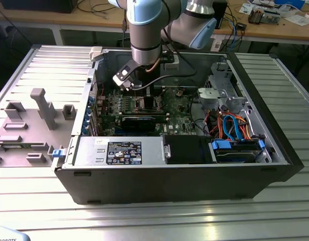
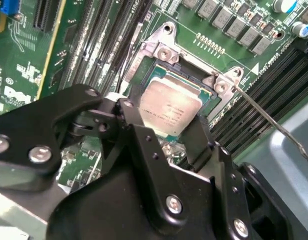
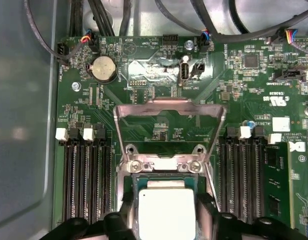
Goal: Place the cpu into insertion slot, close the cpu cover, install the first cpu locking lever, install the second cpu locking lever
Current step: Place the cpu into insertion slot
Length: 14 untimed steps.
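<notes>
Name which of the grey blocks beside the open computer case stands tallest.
The capped grey post: it rises well above the others around it, such as the small block nearer the case.

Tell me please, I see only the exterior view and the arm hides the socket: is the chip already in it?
Observer: Yes. In the second wrist view the chip lies flat in the socket, and the gripper has its jaws closed on two sides of it.
Operator: And the metal cover, is it down?
Observer: No. In the first wrist view the cover is tilted up on its hinge, open, not over the chip.
Operator: Is any lever locked?
Observer: In the second wrist view one wire lever stands away from the socket, not hooked down.
</notes>
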Available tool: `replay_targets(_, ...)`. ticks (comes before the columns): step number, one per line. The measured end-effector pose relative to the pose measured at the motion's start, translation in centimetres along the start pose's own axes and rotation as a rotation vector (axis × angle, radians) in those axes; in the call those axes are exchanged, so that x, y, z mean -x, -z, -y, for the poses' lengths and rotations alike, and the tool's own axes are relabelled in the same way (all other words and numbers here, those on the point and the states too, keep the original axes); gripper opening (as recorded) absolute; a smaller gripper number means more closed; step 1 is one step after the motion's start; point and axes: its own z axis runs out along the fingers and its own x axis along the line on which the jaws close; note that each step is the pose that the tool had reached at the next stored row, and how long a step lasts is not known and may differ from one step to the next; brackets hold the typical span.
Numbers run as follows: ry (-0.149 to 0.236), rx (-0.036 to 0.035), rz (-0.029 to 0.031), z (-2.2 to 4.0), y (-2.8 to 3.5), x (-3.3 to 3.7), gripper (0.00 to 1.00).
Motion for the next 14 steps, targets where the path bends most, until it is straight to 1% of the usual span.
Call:
replay_targets(1, 0.0, -0.0003, 0.0005, 0.0, 0.01, 0.01, 0.62)
replay_targets(2, 0.0, -0.001, 0.0015, 0.02, 0.05, 0.03, 0.62)
replay_targets(5, 0.0, -0.0011, 0.0017, 0.02, 0.03, 0.03, 0.62)
replay_targets(7, 0.0, -0.0009, 0.0015, 0.01, 0.05, 0.03, 0.62)
replay_targets(11, -0.001, -0.0009, 0.0005, -0.01, 0.28, 0.02, 0.62)
replay_targets(14, -0.001, -0.0011, 0.0007, 0.0, 0.3, -0.04, 0.62)
